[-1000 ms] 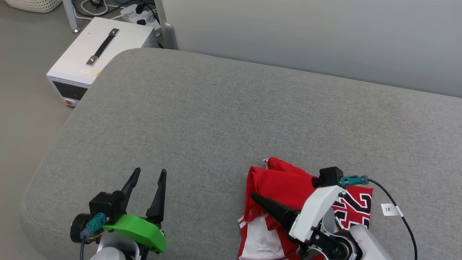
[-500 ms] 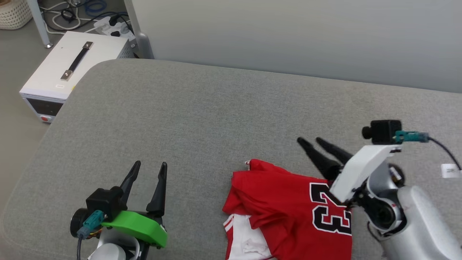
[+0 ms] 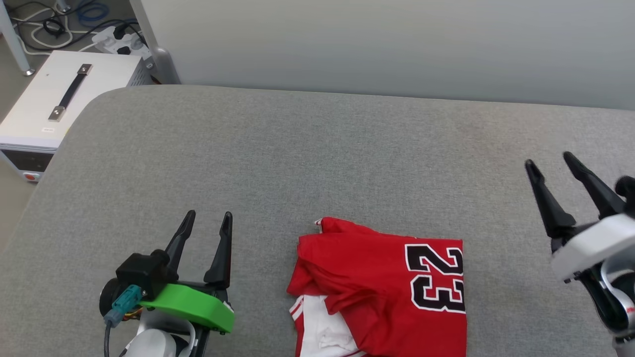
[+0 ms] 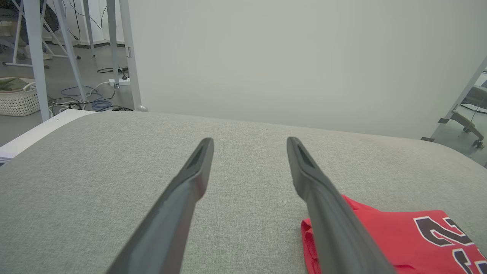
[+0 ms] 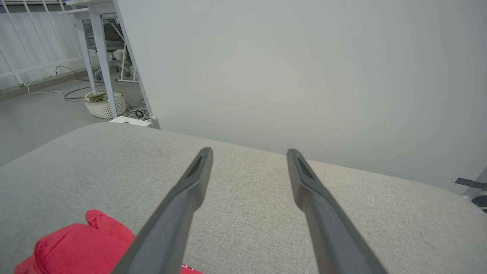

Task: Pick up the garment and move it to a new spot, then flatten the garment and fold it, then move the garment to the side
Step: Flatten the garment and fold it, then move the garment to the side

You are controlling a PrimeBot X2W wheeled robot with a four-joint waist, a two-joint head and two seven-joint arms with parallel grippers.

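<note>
The garment (image 3: 377,287), a red jersey folded into a rough rectangle, lies on the grey cushion (image 3: 297,158) near its front edge, with a black "23" on top and a white sleeve at its lower left. Its red edge also shows low in the left wrist view (image 4: 399,236) and in the right wrist view (image 5: 80,247). My left gripper (image 3: 207,215) stands open to the left of the garment, apart from it. My right gripper (image 3: 548,159) stands open well to the right, above the cushion, with nothing between its fingers.
A pale wall panel (image 3: 372,44) runs along the cushion's far edge. A white box with a black handle (image 3: 54,104) stands on the floor at the far left, with cables and a power strip (image 3: 114,39) behind it. A woven basket (image 4: 17,101) sits on the floor.
My right gripper has lifted off the garment and swung away to the right, still open. The garment stays folded on the cushion. The head camera has panned, shifting the scene. My left gripper has moved a little.
</note>
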